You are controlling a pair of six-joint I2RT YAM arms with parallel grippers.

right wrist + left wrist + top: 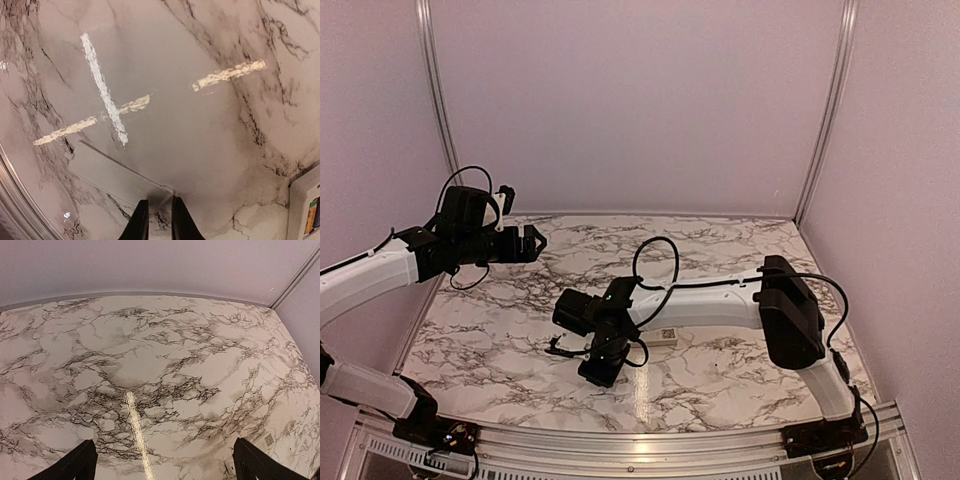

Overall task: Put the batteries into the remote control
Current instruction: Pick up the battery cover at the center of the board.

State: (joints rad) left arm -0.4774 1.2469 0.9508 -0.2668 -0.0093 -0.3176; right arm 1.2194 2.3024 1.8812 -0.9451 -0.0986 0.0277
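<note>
The white remote control (662, 337) lies mid-table, partly under my right arm. Its edge shows at the bottom right of the right wrist view (302, 207), with a yellow-green shape (312, 216) in its recess that may be a battery. A plain white cover plate (112, 172) lies flat on the marble. My right gripper (159, 201) points down, its fingers almost together on the plate's near corner. In the top view this gripper (599, 368) hides the plate. My left gripper (530, 242) is open and empty, held high over the table's far left (164, 441).
The marble table (720, 250) has a metal rail along its near edge (650, 440). Lilac walls close off the back and sides. A white end of the remote (229, 466) shows beside my left gripper's right finger.
</note>
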